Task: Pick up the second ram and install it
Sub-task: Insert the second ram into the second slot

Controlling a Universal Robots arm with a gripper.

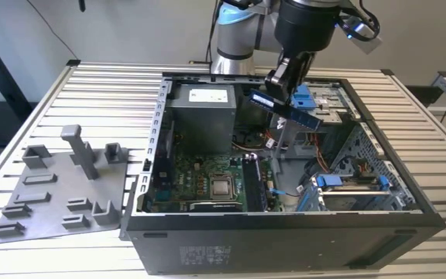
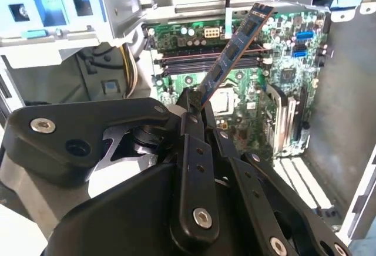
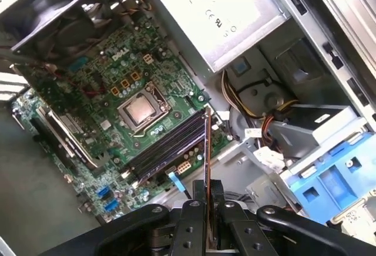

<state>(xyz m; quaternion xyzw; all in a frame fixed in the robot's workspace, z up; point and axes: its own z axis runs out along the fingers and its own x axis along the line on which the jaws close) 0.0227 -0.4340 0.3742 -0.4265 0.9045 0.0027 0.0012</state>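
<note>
The second ram (image 1: 285,110) is a long dark stick with a white-and-blue label, tilted in the air above the open computer case (image 1: 285,232). My gripper (image 1: 279,81) is shut on it near its middle. In the second wrist view the ram (image 2: 235,50) slants away from the gripper (image 2: 191,106) over the motherboard's memory slots (image 2: 200,62). Seen edge-on in the first wrist view, the ram (image 3: 207,150) rises from the gripper (image 3: 207,203) and hangs apart from the slots (image 3: 167,147) beside the processor (image 3: 141,109).
A gray plastic tray (image 1: 53,192) with upright posts lies on the slatted table at the exterior view's left. Inside the case are the power supply (image 1: 204,110), the motherboard (image 1: 207,180), loose cables (image 1: 266,142) and a blue drive cage (image 1: 347,186).
</note>
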